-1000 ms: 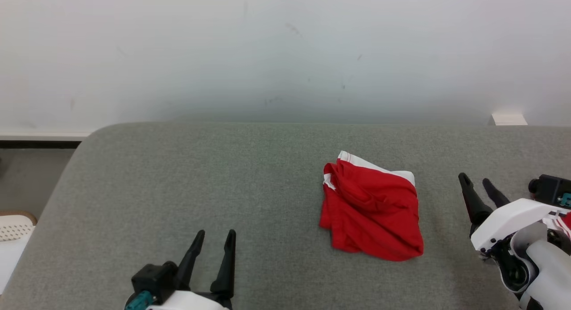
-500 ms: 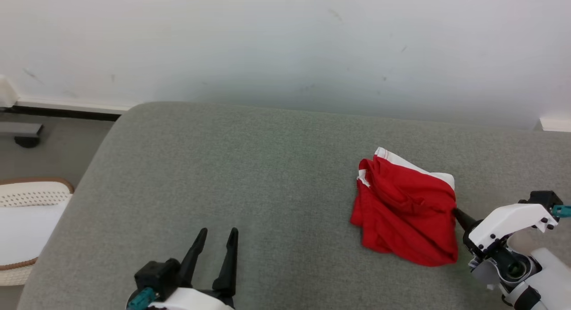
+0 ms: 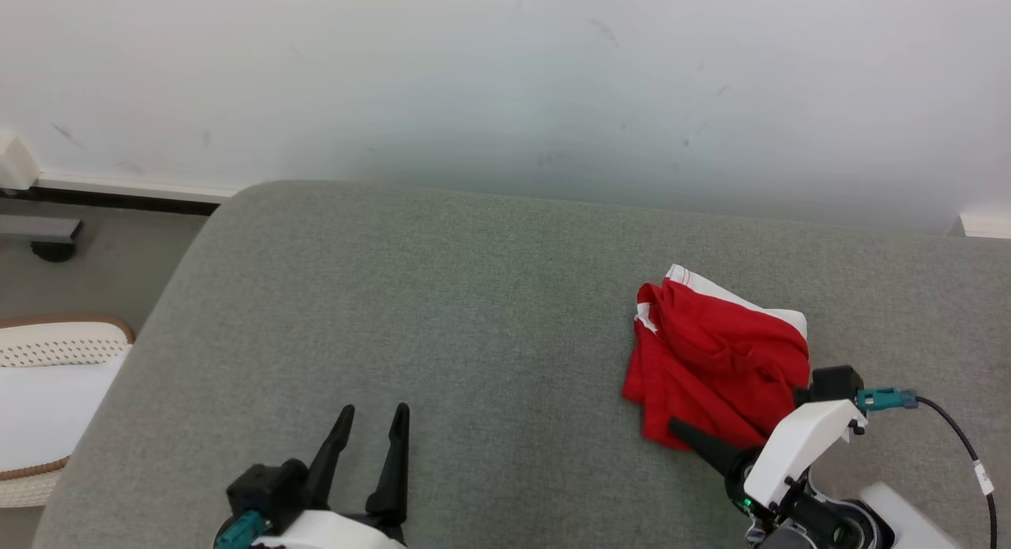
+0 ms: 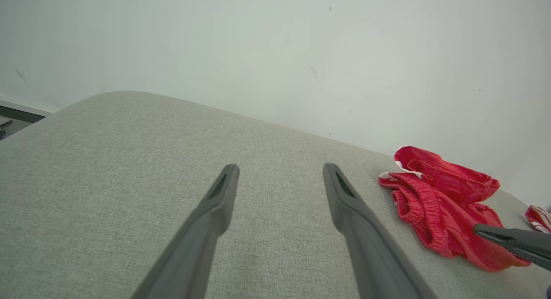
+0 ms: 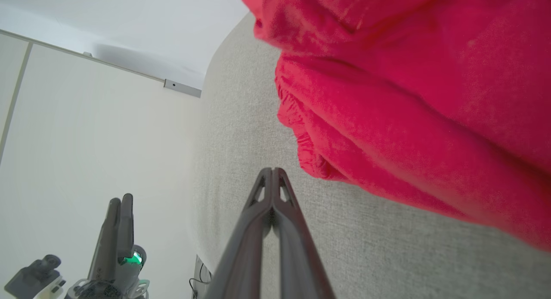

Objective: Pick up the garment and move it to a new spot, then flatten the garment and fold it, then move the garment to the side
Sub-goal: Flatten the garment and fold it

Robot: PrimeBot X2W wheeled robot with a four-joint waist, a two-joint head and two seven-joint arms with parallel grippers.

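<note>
Where the pale, scuffed wall [image 3: 505,75] runs across 12 o'clock in the head view, a grey upholstered surface [image 3: 434,296] with a rounded corner at 10 o'clock takes up the lower part of the scene.

Garment: the red garment [image 3: 711,359] with white trim lies crumpled in a loose heap on the upholstered surface at 4 o'clock. Its white edging faces 1 o'clock, towards the wall. It rests flat on the surface, not lifted.

Right tool: the right tool [image 3: 679,430] sits at 5 o'clock, its dark fingers pointing towards 10 o'clock along the near edge of the garment. The right wrist view shows both fingers pressed together tip to tip with no cloth between them; the red fabric lies just beside the tip, at its 2 o'clock. The tool holds nothing.

Left tool: the left tool [image 3: 373,411] sits at 7 o'clock, well apart from the garment, fingers spread wide and empty above bare upholstery.

Minor items: a white perforated object with a brown rim [image 3: 47,375] stands off the surface at 9 o'clock. A teal connector with a black cable [image 3: 885,397] projects from the right wrist.
</note>
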